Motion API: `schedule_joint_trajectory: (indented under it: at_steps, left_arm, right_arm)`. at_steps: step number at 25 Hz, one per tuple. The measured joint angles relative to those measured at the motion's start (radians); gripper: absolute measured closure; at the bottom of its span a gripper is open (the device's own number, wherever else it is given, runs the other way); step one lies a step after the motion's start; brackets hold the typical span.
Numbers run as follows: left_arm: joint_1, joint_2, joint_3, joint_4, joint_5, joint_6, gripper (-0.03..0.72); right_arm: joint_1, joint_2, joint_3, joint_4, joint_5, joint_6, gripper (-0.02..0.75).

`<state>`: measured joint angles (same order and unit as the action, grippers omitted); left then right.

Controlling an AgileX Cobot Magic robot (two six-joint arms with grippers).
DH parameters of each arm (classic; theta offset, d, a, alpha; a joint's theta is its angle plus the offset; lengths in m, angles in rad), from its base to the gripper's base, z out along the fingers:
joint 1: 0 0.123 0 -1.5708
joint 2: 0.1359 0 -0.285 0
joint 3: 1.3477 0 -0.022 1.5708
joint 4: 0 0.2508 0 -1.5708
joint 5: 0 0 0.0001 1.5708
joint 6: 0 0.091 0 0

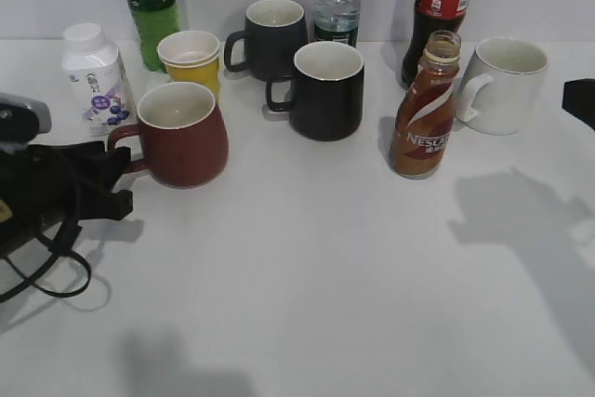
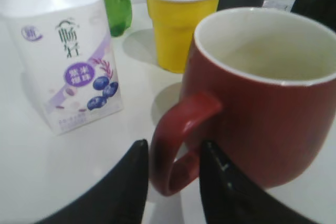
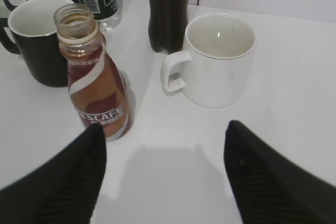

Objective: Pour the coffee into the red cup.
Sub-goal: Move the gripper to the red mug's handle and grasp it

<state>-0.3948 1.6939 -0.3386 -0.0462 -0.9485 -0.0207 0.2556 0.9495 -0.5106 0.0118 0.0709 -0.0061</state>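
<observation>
With its fingers apart either side of the red cup's [image 2: 262,103] loop handle, not clamped, the left tool [image 2: 170,192] sits near the counter's [image 1: 307,267] left edge. Right tool [image 3: 163,177] is spread wide, holding nothing, short of the Nescafe coffee bottle [image 3: 97,85]. Bottle stands upright, capless, right of centre, beside a white mug [image 3: 218,59].

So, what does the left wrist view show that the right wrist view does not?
Only the left wrist view: the red cup with the left gripper open around its handle, the white carton, the yellow cup. Only the right wrist view: the coffee, the white mug, the open right gripper. Both views share the table.
</observation>
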Motion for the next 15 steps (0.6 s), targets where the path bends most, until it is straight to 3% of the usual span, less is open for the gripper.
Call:
schedule_joint_trajectory:
  at_steps: [15]
  left_arm:
    - [0.0, 0.134, -0.021, -0.035, -0.158, 0.0, 0.421]
  right_arm:
    - [0.0, 0.0, 0.0, 0.0, -0.001, 0.0, 0.217]
